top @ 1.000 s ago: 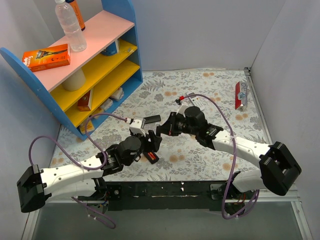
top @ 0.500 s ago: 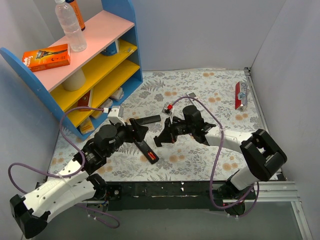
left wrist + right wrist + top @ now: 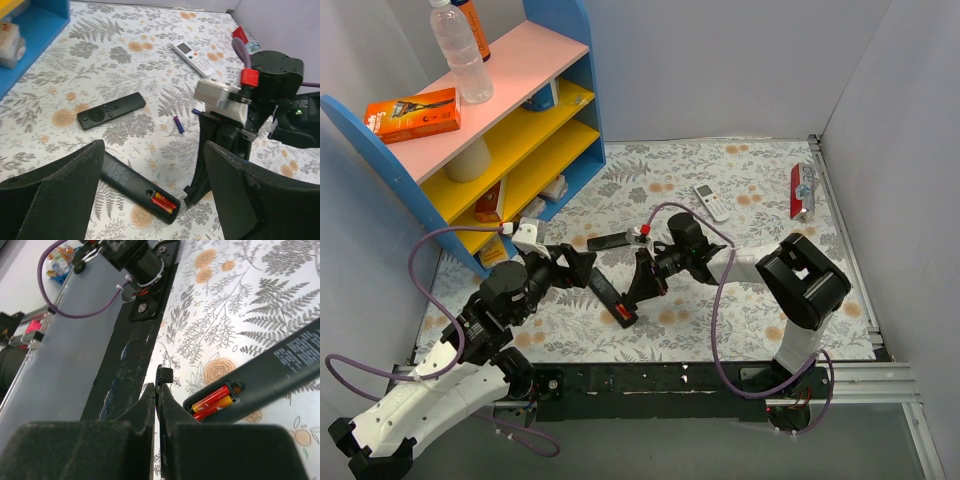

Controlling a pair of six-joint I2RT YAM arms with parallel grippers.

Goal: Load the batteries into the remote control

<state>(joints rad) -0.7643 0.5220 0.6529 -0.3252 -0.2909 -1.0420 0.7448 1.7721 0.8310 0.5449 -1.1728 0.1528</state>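
The remote [image 3: 610, 298] lies face down on the worktop [image 3: 125, 50] between the two arms, with its compartment open at the near end. Two red batteries [image 3: 162, 202] sit in it side by side.

The right hand [image 3: 158, 395] has its fingers pressed together, tips just beside that open end. A thin black tab shows at the tips. I cannot tell whether it is a held piece or part of the hand. The left hand [image 3: 152, 150] has its fingers wide apart and holds nothing, hovering above the remote's far half.

Risks, as I judge them:
- Nothing pins the remote, so a sideways touch from the right hand would likely slide or spin it.
- That touch could also jolt the two cells out of the uncovered bay.
- The left hand, coming down askew, could tip the remote onto its side.
- The loose battery [image 3: 178, 124] is round and could roll away if brushed.

Count:
- Three remotes: the long black one, a short black remote [image 3: 111, 110] and a white remote [image 3: 192, 51].
- Three batteries for certain: two red ones loaded and one purple-blue one loose.
- A blue speck [image 3: 196, 112] by the right hand may be a fourth, but it is too hidden to tell.
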